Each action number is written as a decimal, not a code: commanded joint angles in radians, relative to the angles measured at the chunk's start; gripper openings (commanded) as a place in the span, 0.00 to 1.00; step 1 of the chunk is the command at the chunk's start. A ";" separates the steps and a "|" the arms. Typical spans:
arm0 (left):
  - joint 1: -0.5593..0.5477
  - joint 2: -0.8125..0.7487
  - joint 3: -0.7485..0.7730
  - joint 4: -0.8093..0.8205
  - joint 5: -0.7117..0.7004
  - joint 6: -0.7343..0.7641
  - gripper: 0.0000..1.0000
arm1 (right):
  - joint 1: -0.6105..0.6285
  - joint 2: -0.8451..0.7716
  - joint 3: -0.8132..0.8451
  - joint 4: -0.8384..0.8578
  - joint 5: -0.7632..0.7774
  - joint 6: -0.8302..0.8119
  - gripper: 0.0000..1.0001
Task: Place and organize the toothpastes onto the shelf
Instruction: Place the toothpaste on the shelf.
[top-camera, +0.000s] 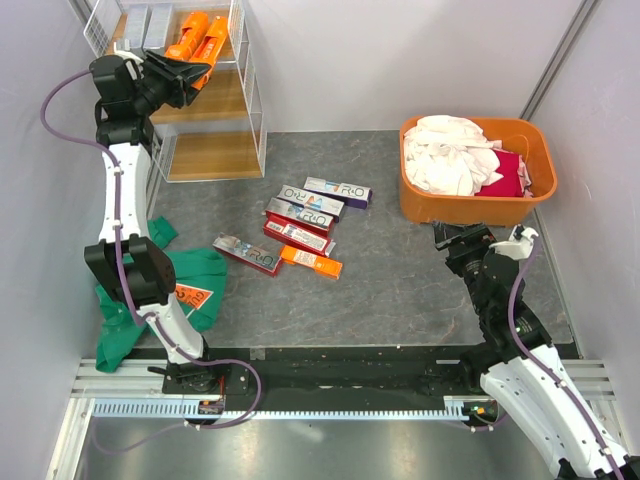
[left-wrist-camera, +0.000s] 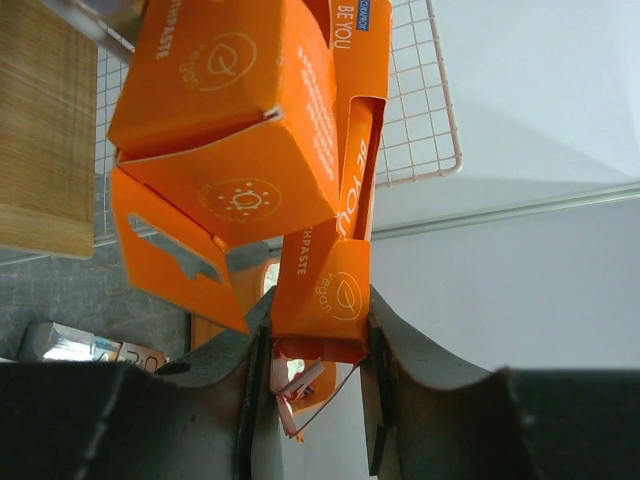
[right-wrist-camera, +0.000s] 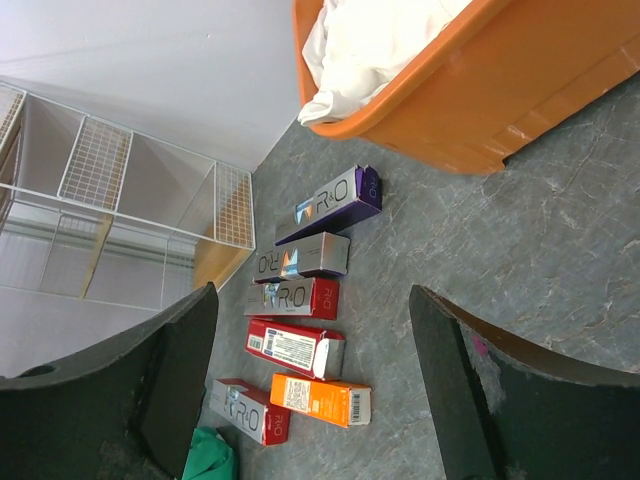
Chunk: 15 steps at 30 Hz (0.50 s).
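My left gripper (top-camera: 188, 72) (left-wrist-camera: 318, 335) is shut on the end of an orange toothpaste carton (left-wrist-camera: 325, 285), held up at the top tier of the white wire shelf (top-camera: 240, 95). One more orange carton lies on that tier, with grey cartons (top-camera: 146, 25) beside it. Several toothpastes lie in a loose row on the grey floor: purple (right-wrist-camera: 335, 203), silver (right-wrist-camera: 305, 258), red (right-wrist-camera: 297, 350) and orange (right-wrist-camera: 320, 400) (top-camera: 311, 263). Low at the right, my right gripper (top-camera: 452, 240) (right-wrist-camera: 312, 300) stands open and empty, apart from them.
An orange tub (top-camera: 520, 205) (right-wrist-camera: 500, 90) of white and pink laundry stands right behind the right gripper. A green cloth (top-camera: 195, 285) (right-wrist-camera: 205, 455) lies at the left arm's base. The shelf's lower wooden boards (top-camera: 210, 155) are bare.
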<state>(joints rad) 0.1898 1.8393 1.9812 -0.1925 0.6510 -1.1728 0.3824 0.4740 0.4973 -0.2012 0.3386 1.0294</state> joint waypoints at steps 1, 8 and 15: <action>0.007 0.008 0.064 -0.011 -0.074 0.050 0.33 | 0.001 -0.017 -0.011 -0.003 0.025 0.003 0.85; 0.007 0.072 0.157 -0.062 -0.099 0.032 0.33 | 0.001 -0.009 -0.005 -0.006 0.033 -0.009 0.86; 0.003 0.089 0.177 -0.065 -0.160 0.009 0.33 | 0.003 -0.006 -0.005 -0.010 0.036 -0.012 0.86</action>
<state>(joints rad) 0.1928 1.9064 2.1014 -0.2569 0.5632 -1.1637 0.3820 0.4660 0.4957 -0.2115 0.3580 1.0256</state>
